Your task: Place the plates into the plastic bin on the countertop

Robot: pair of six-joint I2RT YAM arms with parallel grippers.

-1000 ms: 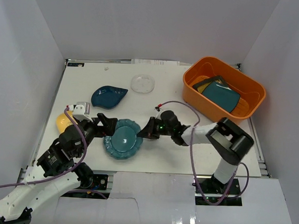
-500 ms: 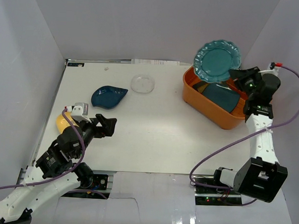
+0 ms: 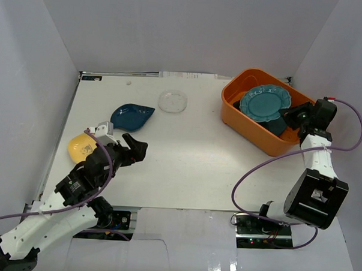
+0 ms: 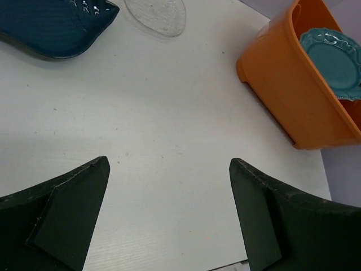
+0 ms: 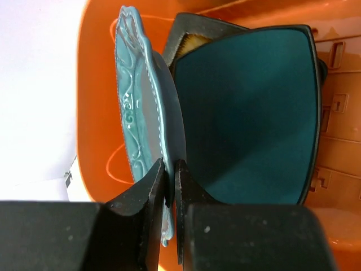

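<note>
The right fingers [image 5: 141, 200] are clamped on the rim of the teal scalloped plate [image 5: 141, 113]. They are lowering it into the orange bin [image 3: 253, 134] above the teal square plate [image 5: 248, 113], probably so it can be released onto the stack. The left fingers [image 4: 62, 220] are spread apart and empty above the white surface [image 3: 192, 151], seemingly ready for another pickup.

- **In the bin:** three plates, counting the one being lowered in and a dark-rimmed plate [image 5: 189, 28] underneath, though more may be hidden.
- **On the surface:** two plates, a dark-blue leaf plate [image 3: 131, 116] and a small yellow plate [image 3: 81, 146].
- **Also there:** one clear round dish [image 3: 173, 101].

Glossy orange plastic bin [image 3: 253, 129], glazed scalloped plate [image 3: 264, 103].
</note>
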